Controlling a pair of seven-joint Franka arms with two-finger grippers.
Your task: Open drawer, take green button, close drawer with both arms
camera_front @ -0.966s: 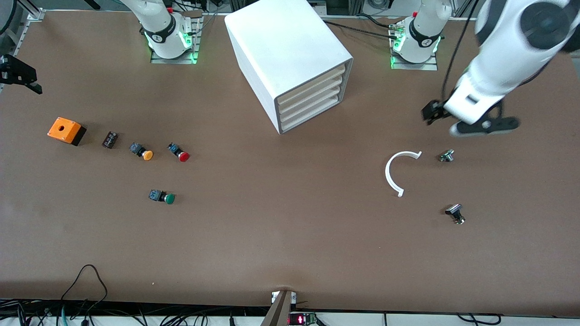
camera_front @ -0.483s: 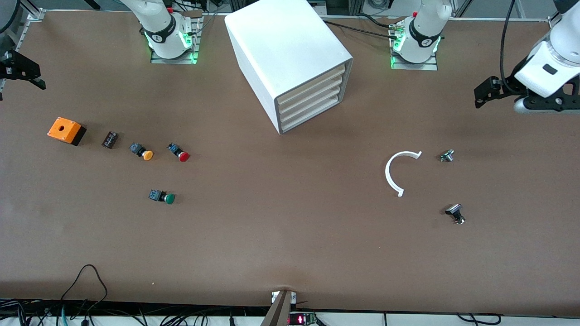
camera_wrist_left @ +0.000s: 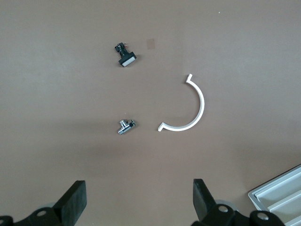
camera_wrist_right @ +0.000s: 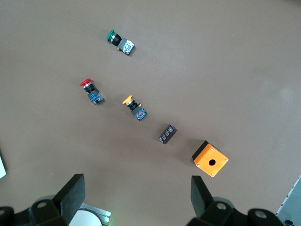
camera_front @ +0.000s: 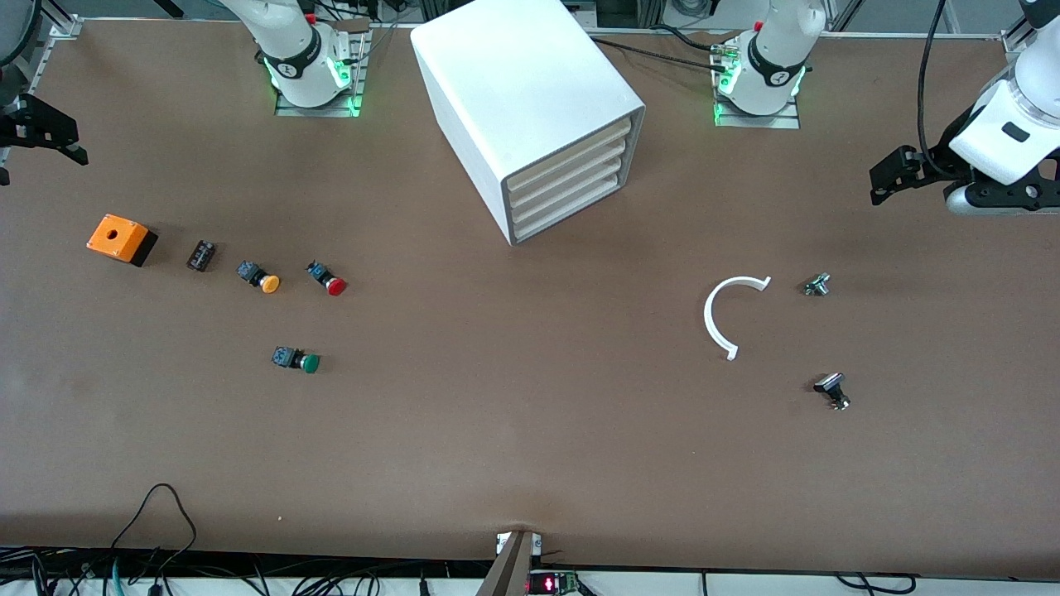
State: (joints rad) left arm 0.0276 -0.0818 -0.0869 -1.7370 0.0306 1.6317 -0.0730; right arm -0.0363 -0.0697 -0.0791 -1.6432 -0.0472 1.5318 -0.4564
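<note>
The white cabinet (camera_front: 522, 91) stands near the robots' bases, with all four cream drawer fronts shut. The drawer (camera_front: 571, 205) is the lowest one. The green-capped button (camera_front: 308, 362) lies on the table toward the right arm's end, and also shows in the right wrist view (camera_wrist_right: 120, 41). My left gripper (camera_front: 890, 175) hangs open and empty over the left arm's end of the table; it also shows in the left wrist view (camera_wrist_left: 139, 202). My right gripper (camera_front: 41, 134) is open and empty at the right arm's end; it also shows in the right wrist view (camera_wrist_right: 137, 195).
A red-capped button (camera_front: 331, 285), an orange-yellow-capped button (camera_front: 263, 280), a small black block (camera_front: 200, 255) and an orange box (camera_front: 120, 238) lie in a row. A white arc (camera_front: 725, 314), a small metal part (camera_front: 816, 285) and a black part (camera_front: 832, 389) lie toward the left arm's end.
My left arm has swung up from over the small metal part out to the left arm's end of the table. My right gripper has shifted slightly. Nothing on the table moved.
</note>
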